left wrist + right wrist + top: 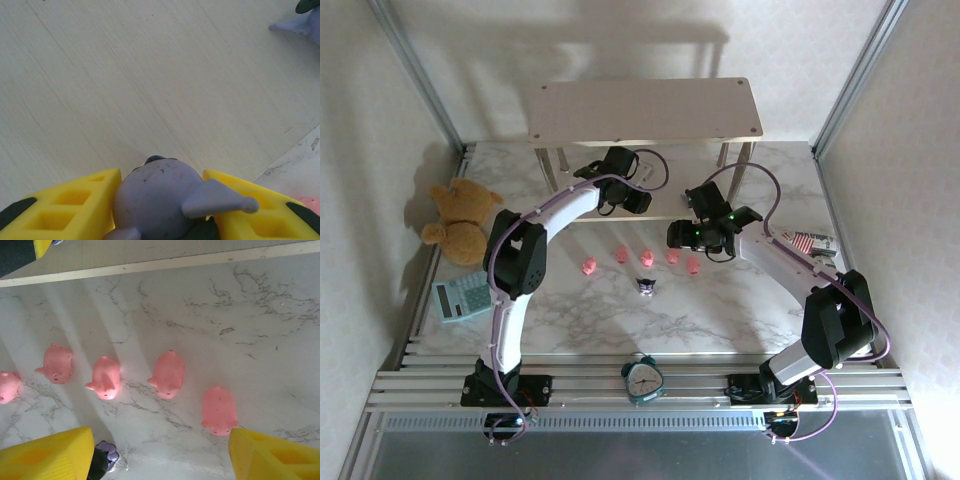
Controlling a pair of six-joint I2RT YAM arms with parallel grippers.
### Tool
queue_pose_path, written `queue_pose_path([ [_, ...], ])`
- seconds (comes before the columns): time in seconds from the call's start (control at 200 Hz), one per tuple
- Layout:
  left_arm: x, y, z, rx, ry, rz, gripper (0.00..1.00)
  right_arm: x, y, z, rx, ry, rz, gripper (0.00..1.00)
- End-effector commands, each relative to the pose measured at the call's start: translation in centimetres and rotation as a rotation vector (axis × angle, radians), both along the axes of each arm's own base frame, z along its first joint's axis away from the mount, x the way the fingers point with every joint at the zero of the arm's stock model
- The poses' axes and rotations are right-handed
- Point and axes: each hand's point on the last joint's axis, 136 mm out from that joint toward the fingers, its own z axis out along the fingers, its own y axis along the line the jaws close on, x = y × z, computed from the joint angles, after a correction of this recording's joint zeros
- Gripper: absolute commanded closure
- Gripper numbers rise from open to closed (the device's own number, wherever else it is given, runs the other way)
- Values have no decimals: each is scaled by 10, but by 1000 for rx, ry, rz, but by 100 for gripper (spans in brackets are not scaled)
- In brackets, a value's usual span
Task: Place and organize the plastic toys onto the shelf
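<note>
Figurine [155,202] clamped in left gripper [161,184]: lower upright onto shelf [125,75], near second figurine [306,24] far right; right gripper [160,442] apart.

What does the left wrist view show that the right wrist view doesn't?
Left wrist: the left gripper shut on a purple figurine over the shelf board, with a second purple figurine on the board at upper right. Right wrist: the right gripper open above five pink pigs on the marble table, with a loose purple figurine beside one finger. Shared: shelf board and marble.
</note>
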Motion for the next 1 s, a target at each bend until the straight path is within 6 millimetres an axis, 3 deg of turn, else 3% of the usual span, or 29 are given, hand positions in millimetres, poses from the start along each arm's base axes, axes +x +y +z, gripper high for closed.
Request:
queue_pose_path([
  [0.0,-2,3,-11,50,22,-7,58,0,-2,-5,2,9,-2,28],
  [0.641,2,1,-10,44,8,5,52,1,-5,-5,3,12,-6,28],
  [0.841,5,1,-8,42,-5,14,42,0,-6,-6,2,15,-9,28],
  [0.996,6,0,-9,41,-10,17,42,1,-7,-7,2,15,-11,28],
])
